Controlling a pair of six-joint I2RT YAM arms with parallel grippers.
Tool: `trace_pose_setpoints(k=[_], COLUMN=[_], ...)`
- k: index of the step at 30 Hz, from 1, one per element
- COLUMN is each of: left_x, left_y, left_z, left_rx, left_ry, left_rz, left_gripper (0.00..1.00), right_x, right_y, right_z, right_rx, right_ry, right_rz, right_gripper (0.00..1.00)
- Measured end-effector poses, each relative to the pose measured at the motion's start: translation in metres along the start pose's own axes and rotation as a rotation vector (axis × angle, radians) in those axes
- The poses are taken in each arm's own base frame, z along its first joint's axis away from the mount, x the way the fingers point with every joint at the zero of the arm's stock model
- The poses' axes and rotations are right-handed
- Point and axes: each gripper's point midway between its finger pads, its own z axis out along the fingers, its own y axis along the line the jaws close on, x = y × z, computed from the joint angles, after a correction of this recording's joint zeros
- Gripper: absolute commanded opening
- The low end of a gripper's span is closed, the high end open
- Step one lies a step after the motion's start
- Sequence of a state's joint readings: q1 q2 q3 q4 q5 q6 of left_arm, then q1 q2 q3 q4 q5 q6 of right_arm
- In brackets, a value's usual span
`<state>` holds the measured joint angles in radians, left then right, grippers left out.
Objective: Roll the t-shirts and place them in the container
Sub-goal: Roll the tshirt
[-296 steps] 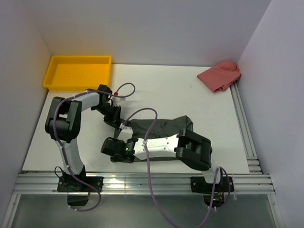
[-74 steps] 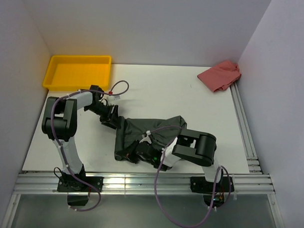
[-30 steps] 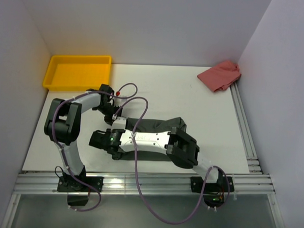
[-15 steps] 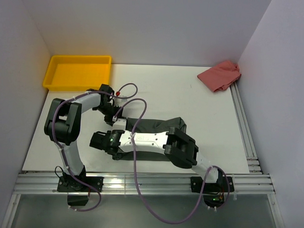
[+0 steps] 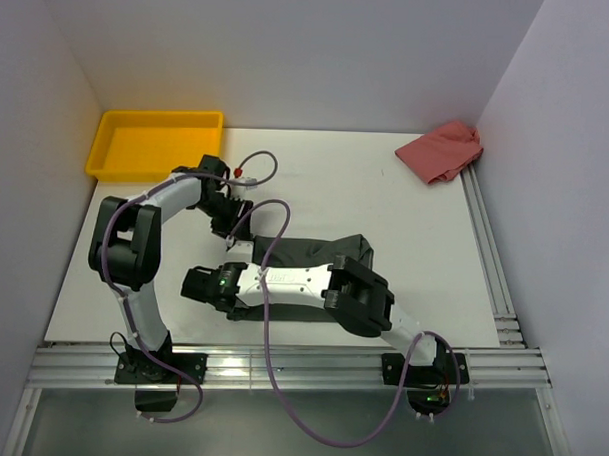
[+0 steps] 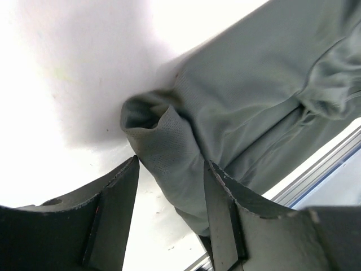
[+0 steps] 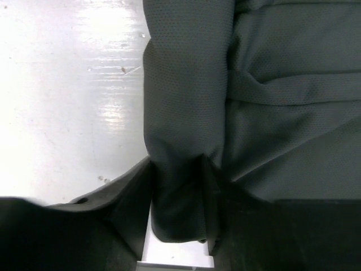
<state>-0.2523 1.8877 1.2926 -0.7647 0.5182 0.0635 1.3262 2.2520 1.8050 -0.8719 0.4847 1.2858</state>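
The dark grey t-shirt (image 5: 319, 251) lies as a folded, partly rolled strip across the middle of the table. My left gripper (image 5: 230, 217) is at its far left corner. In the left wrist view the left gripper (image 6: 172, 161) stands open, with the bunched end of the t-shirt (image 6: 254, 96) lying loosely between its fingers. My right arm reaches across to the strip's near left end, where the right gripper (image 5: 207, 285) sits. The right wrist view has the right gripper (image 7: 177, 164) partly open around a thick fold of the t-shirt (image 7: 271, 84).
A yellow tray (image 5: 153, 114) stands at the back left. A crumpled pink cloth (image 5: 442, 151) lies in the back right corner. Metal rails (image 5: 280, 367) run along the near edge and the right side. White walls close in the table.
My left gripper has opened and drawn back a little toward the far left, letting go of the shirt's end. The right gripper's jaws have opened somewhat around the fold.
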Motion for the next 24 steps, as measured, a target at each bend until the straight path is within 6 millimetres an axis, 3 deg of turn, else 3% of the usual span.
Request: trace_pose_setpoints(k=[6,15,24], left_x=[-0.020,-0.020,0.003], left_y=[-0.004,0.004,0.010], left_z=[-0.018,-0.035,-0.035], left_rx=[0.017,0.039,0.068], left_ry=[-0.059,-0.088,-0.069], left_rz=[0.011,-0.014,-0.029], left_gripper=[0.56,0.56,0.57], right_x=[0.000,-0.005,-0.009], right_y=[-0.004,0.001,0.004], right_z=[0.001,0.001,0.001], right_rx=[-0.067,-0.399,-0.652], right_ry=[-0.013,0.010,0.057], right_rz=[0.023,0.224,0.432], right_gripper=[0.07,0.00,0.00])
